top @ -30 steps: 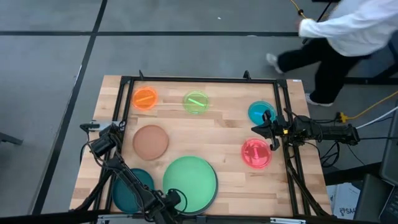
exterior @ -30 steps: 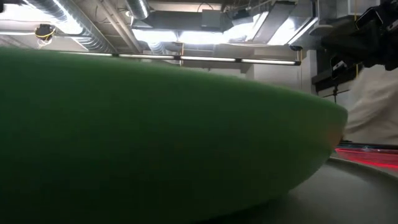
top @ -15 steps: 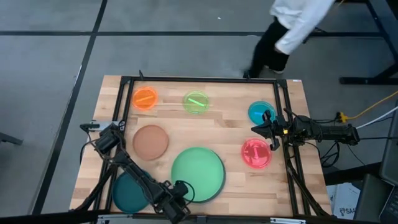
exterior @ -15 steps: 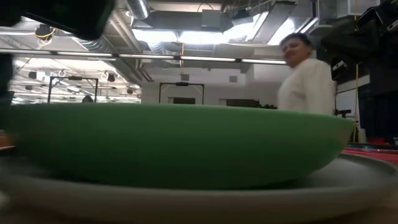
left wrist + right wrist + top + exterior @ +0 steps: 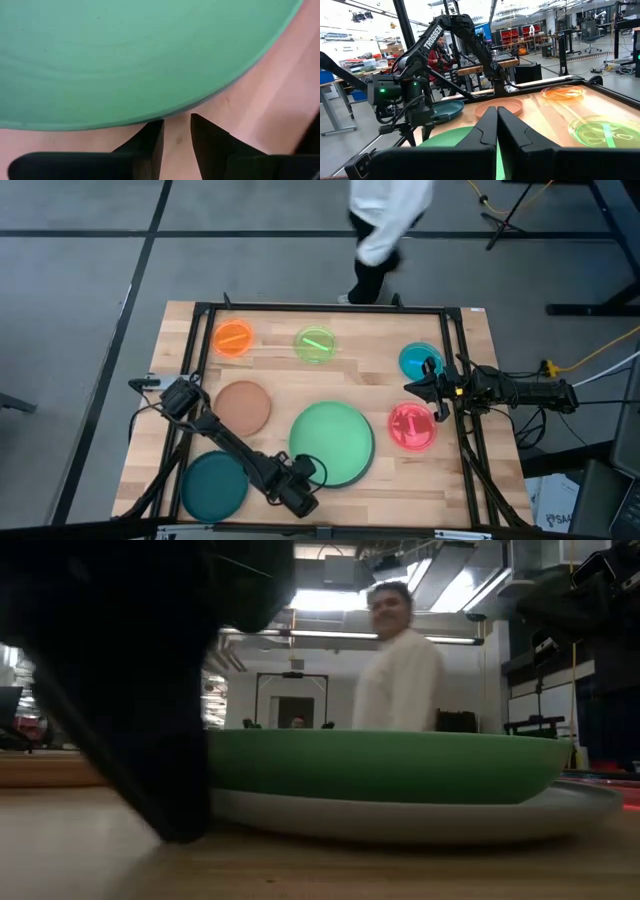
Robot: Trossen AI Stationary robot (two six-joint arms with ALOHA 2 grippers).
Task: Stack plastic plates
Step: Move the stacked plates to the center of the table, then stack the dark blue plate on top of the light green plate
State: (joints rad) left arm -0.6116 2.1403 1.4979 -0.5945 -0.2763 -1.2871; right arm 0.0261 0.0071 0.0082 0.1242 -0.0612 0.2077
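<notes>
- The light green plate (image 5: 332,443) lies near the front middle of the counter (image 5: 370,385); the low view shows it nested in a grey plate (image 5: 420,819) beneath it.
- The left gripper (image 5: 300,478) sits low at the green plate's front-left rim, with bare wood around it; its fingers (image 5: 150,142) stand a narrow gap apart just short of the rim, holding nothing.
- The dark teal plate (image 5: 214,485) lies at the front left corner, close to the counter's edge, just beside the left arm.
- The brown plate (image 5: 242,407) lies left of centre, apart from the green one.
- Along the far edge sit the orange plate (image 5: 233,338) and the lime plate (image 5: 316,344), well apart from each other.
- The right gripper (image 5: 422,388) hovers between the blue plate (image 5: 415,360) and the pink-red plate (image 5: 411,426) at the right side, fingers (image 5: 512,131) pressed together, empty.
- Open wood stretches across the counter's middle.
- A person (image 5: 385,220) passes beyond the far edge.
</notes>
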